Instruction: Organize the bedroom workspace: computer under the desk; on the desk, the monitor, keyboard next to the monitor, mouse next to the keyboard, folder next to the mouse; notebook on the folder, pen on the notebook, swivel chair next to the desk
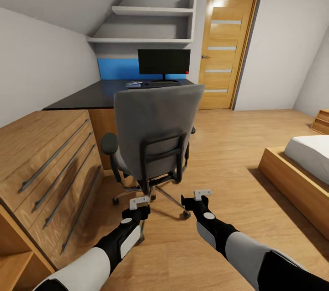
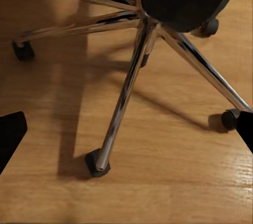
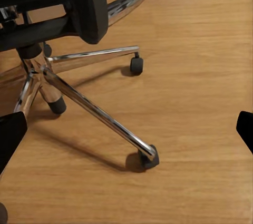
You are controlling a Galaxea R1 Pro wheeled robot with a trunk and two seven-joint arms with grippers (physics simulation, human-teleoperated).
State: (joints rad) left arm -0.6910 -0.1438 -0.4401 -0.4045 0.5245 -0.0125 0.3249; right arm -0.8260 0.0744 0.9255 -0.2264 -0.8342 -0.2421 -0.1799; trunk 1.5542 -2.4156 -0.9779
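The grey swivel chair stands with its back to me, between me and the black desk. Its chrome legs and castors show on the floor in both wrist views. The monitor stands on the desk's far end. A dark strip in front of it may be the keyboard, and a small flat pale item lies beside it. The chair back hides the folder. Computer, mouse, notebook and pen cannot be made out. My left gripper and right gripper hover open behind the chair base.
A light oak drawer cabinet stands close on my left, against the desk. A low wooden bed sits at the right. A wooden door and wall shelves are at the back. Open wood floor lies between chair and bed.
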